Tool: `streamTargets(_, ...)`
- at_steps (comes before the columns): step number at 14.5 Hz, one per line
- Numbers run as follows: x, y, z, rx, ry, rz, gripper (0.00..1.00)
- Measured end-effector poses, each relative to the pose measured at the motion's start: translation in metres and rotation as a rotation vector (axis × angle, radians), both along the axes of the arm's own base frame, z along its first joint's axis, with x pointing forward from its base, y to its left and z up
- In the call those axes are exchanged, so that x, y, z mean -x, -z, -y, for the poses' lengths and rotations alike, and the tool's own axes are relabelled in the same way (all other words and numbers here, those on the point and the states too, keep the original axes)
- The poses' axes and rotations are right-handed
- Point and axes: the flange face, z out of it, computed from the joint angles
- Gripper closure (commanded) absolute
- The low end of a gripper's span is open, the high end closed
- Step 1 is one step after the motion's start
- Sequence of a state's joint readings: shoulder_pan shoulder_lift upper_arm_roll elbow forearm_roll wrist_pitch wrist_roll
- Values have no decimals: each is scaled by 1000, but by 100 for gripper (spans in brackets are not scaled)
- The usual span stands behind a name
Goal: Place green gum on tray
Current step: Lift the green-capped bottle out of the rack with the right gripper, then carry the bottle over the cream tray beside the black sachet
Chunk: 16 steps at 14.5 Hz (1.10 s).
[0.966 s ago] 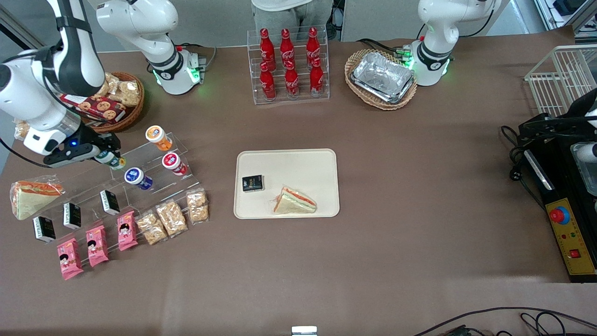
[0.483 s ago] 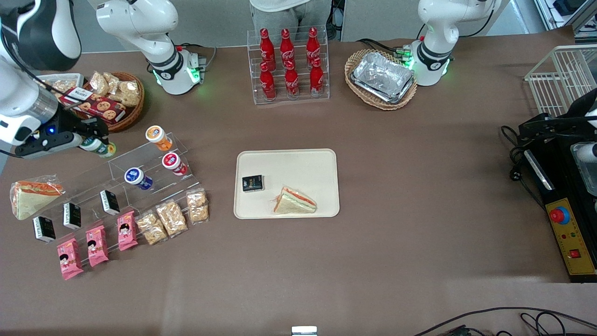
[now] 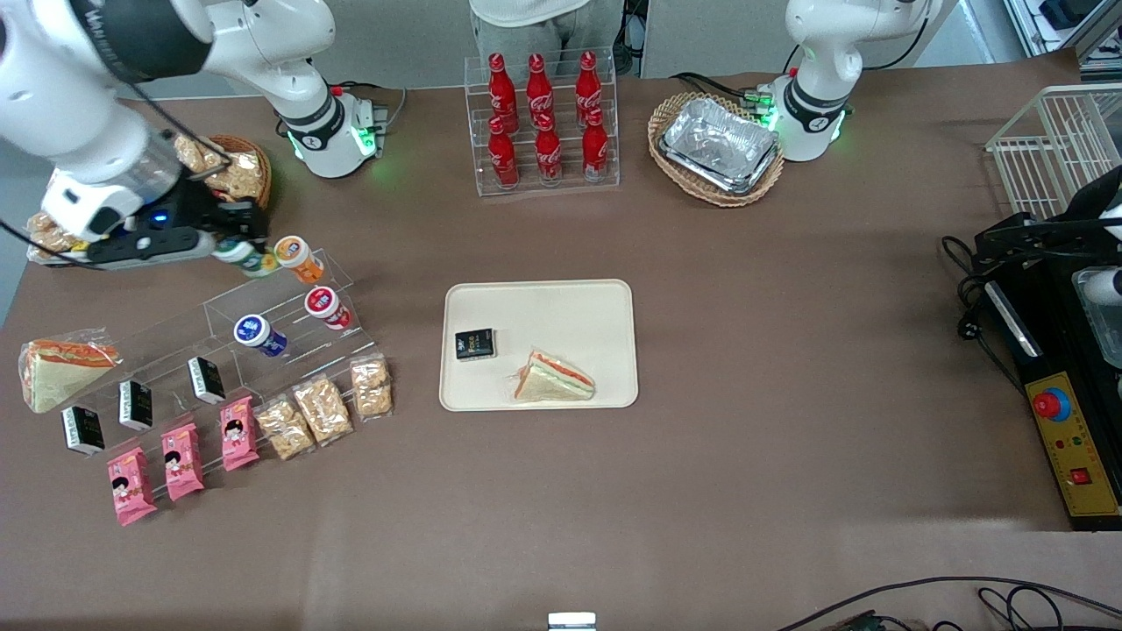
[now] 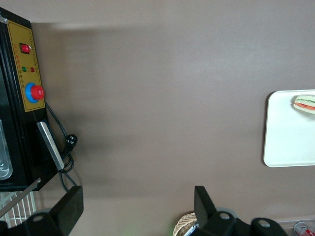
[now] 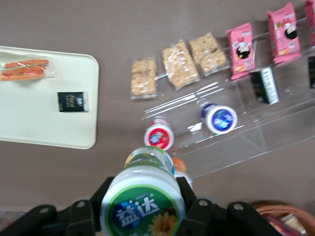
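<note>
Jaws of the gripper [image 3: 230, 248] are clamped on the green gum [image 3: 240, 257], which hangs in the air above the upper step of the clear acrylic rack [image 3: 263, 311], just beside the orange-capped bottle [image 3: 295, 257]; in the right wrist view the green gum [image 5: 143, 205] fills the space between the black fingers [image 5: 199, 212].

On the brown counter [image 3: 745, 350], the cream tray [image 3: 543, 302] lies near the middle, well apart from the gripper. It holds a wrapped sandwich [image 3: 554, 379] and a small black packet [image 3: 475, 343], which do not touch.

The acrylic rack holds the orange-capped bottle, a red-capped bottle [image 3: 326, 307] and a blue-capped bottle [image 3: 258, 334], with black packets [image 3: 135, 403] on a lower step.

Farther from the front camera, a clear stand carries six red cola bottles [image 3: 543, 118], and a wicker basket [image 3: 666, 118] holds what looks like a stack of foil trays [image 3: 720, 145]. Another basket [image 3: 250, 188] of snacks is partly hidden by the arm.
</note>
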<state>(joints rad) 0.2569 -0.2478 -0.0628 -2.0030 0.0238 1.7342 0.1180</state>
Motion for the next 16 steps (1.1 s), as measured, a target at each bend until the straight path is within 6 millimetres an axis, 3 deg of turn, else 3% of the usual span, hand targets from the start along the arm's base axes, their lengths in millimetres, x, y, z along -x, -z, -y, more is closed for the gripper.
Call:
streamTargets(4,12,12,-72,-38,189,-48,62)
streamTargets(7,9,41,-119,-37,303,-46,61)
streamTargets(11,11,115,-172,-38,419,-24,61)
streamTargets(16,20,220,-203,-67,483,39,62)
